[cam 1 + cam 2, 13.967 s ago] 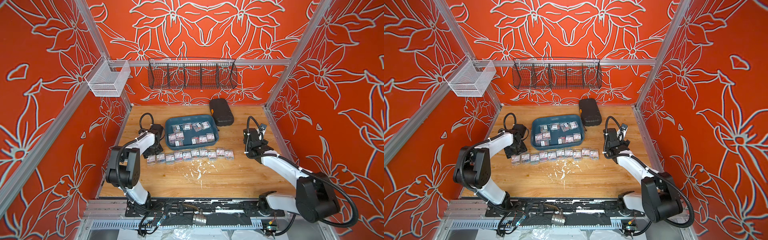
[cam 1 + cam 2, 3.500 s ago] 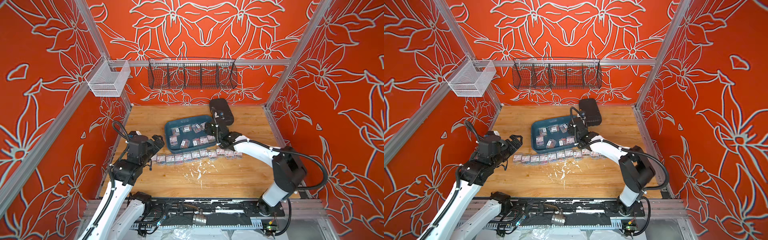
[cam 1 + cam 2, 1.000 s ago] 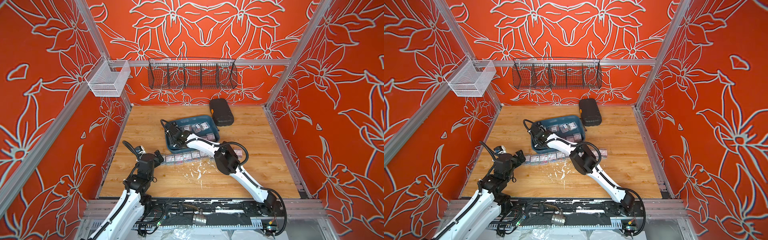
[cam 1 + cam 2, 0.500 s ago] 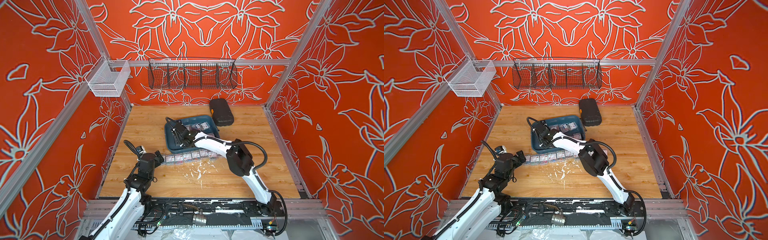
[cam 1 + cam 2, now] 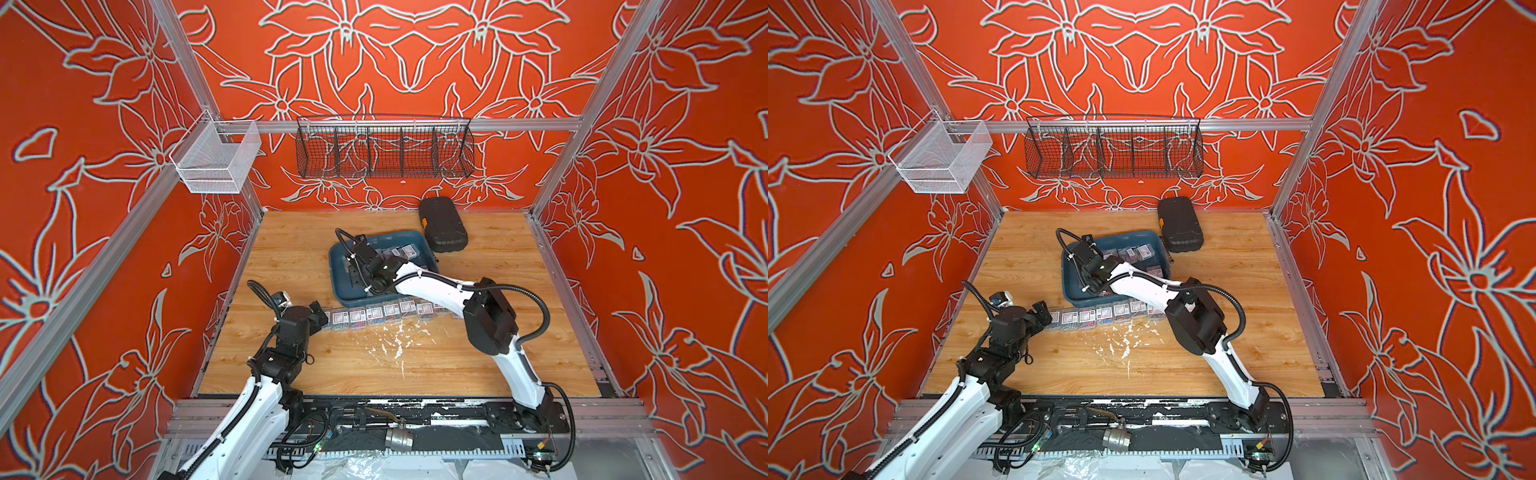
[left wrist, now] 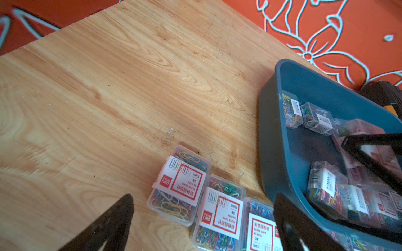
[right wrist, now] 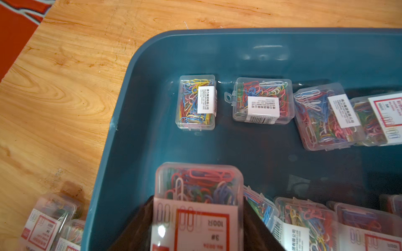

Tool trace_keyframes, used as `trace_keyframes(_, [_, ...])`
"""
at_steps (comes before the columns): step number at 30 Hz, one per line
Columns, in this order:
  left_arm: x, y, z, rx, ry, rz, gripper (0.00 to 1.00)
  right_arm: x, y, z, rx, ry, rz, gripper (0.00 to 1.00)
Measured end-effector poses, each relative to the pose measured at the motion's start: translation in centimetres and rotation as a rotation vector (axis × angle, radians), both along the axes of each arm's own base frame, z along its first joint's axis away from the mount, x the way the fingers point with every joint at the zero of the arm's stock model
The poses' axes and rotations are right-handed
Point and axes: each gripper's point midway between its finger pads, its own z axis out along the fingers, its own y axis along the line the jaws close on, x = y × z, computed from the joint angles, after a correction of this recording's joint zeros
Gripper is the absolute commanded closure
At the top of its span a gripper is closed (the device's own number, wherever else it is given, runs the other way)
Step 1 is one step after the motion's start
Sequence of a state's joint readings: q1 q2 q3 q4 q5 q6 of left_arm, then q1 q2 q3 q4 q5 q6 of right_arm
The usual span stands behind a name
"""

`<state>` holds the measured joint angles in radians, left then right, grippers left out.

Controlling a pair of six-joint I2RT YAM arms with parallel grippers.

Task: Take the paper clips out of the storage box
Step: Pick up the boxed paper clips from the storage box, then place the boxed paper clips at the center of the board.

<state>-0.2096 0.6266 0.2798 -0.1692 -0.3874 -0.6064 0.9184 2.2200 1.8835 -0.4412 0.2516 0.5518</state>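
The storage box (image 5: 338, 291) is a dark teal tray on the wooden table, seen in both top views (image 5: 1070, 291). Several clear boxes of paper clips (image 7: 262, 102) lie inside it. My right gripper (image 7: 196, 208) is low over the tray's left part (image 5: 353, 272). It is shut on one box of paper clips (image 7: 198, 184), label up. Several more boxes of paper clips (image 5: 374, 313) stand in a row on the table in front of the tray. My left gripper (image 6: 204, 197) hangs open above the row's left end (image 5: 1044, 316), holding nothing.
A black hard case (image 5: 442, 224) lies right behind the tray's far right corner. A black wire basket (image 5: 384, 151) hangs on the back wall and a white mesh basket (image 5: 216, 160) on the left rail. White scuff marks (image 5: 395, 338) dot the table in front of the row.
The right arm's elbow has swung to the right and its gripper, with the box in it, has drifted slightly right over the tray. The left arm has barely moved.
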Motion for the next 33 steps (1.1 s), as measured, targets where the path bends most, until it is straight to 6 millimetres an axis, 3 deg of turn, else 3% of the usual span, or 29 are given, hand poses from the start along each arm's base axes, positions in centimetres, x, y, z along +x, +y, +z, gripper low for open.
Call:
trace_keyframes(2, [0.0,0.0,0.0,0.0,0.0,0.0,0.03,-0.4,-1.0,-0.5,-0.023,0.007,-0.007,0.65])
trace_keyframes(6, [0.0,0.0,0.0,0.0,0.0,0.0,0.03,-2.0,-5.7,-0.5,-0.084,0.014,-0.043,0.65])
trace_keyframes(15, [0.0,0.0,0.1,-0.002,-0.003,-0.002,0.03,-4.6,-17.7,5.7,-0.051,-0.11,-0.215,0.65])
trace_keyframes(23, [0.4,-0.2,-0.4,0.001,0.013,-0.009,0.03,-7.6,-26.5,4.1,-0.089,-0.095,-0.343,0.66])
trace_keyframes(33, [1.0,-0.8,-0.8,0.002,0.06,-0.033,0.03,-9.8,-34.8,6.3,-0.075,-0.135,-0.517,0.67])
